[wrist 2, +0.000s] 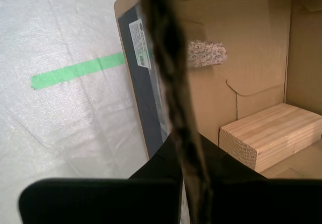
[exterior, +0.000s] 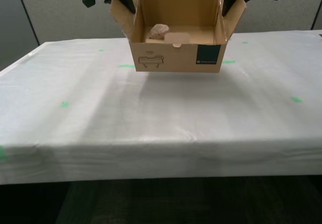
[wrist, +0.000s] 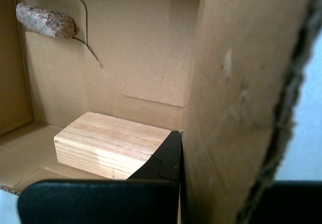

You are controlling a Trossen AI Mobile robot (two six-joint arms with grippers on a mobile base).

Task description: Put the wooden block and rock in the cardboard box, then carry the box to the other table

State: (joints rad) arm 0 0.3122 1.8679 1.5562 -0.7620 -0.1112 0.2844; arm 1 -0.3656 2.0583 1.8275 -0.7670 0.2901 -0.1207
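The cardboard box (exterior: 176, 58) hangs just above the other table (exterior: 151, 118), casting a shadow on its white cloth. Inside lie the rock (exterior: 159, 31) and the wooden block (exterior: 177, 38). My first gripper (exterior: 125, 2) is shut on the upright side flap (wrist: 236, 83) at the exterior view's left. My second gripper (exterior: 229, 2) is shut on the opposite flap (wrist 2: 166, 58), beside the teal label (wrist 2: 143, 83). The first wrist view shows the block (wrist: 110, 143) and rock (wrist: 45, 20) on the box floor. So does the second wrist view, with block (wrist 2: 271, 136) and rock (wrist 2: 206, 53).
Small green tape marks (exterior: 126, 66) dot the wrinkled cloth; one strip (wrist 2: 75, 72) lies just outside the box. The table's front edge (exterior: 161, 143) runs across the exterior view. A grey partition wall (exterior: 60, 12) stands behind.
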